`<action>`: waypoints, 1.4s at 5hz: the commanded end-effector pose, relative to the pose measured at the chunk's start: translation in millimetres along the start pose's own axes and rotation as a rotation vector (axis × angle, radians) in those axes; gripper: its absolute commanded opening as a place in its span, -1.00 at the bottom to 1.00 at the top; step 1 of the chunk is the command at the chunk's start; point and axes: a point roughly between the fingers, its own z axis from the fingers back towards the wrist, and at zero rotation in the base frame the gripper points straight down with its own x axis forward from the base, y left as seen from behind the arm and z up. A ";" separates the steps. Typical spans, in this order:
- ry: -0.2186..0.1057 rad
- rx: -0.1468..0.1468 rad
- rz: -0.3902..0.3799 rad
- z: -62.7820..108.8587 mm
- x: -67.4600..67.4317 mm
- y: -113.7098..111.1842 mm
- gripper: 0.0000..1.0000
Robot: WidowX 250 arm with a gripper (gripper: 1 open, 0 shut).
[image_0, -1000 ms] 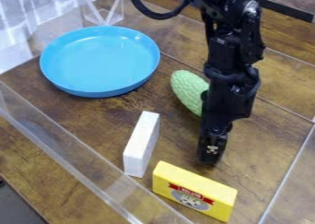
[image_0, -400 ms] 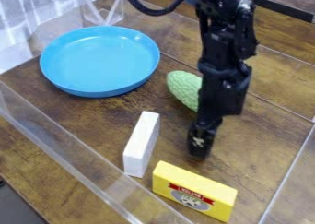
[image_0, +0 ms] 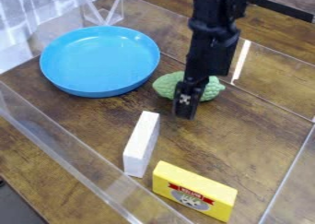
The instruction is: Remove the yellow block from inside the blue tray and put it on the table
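- While empty, blue tray, far left: nothing left to lift out.
- Gripper, centre, jaws open, holding nothing: hangs close over a green object; could knock it.
- Yellow block, front right, on counter near the front edge: a nudge could shift it.

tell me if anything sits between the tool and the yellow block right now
Nothing visible does. The tool hangs open above the table, by the green object; the yellow block lies nearer the camera on bare wood. The white block lies off to the side.
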 end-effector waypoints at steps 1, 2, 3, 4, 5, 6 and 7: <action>-0.041 0.094 0.057 37.7 4.8 1.9 -1.00; -0.052 0.103 0.057 32.0 17.6 3.5 -1.00; -0.058 0.113 0.060 25.5 30.2 5.1 1.00; -0.079 0.115 0.043 26.1 31.7 2.4 1.00; -0.080 0.114 0.025 29.3 29.4 1.0 1.00; -0.078 0.112 0.028 30.6 24.3 4.2 1.00; -0.074 0.110 0.046 31.7 25.8 -2.8 1.00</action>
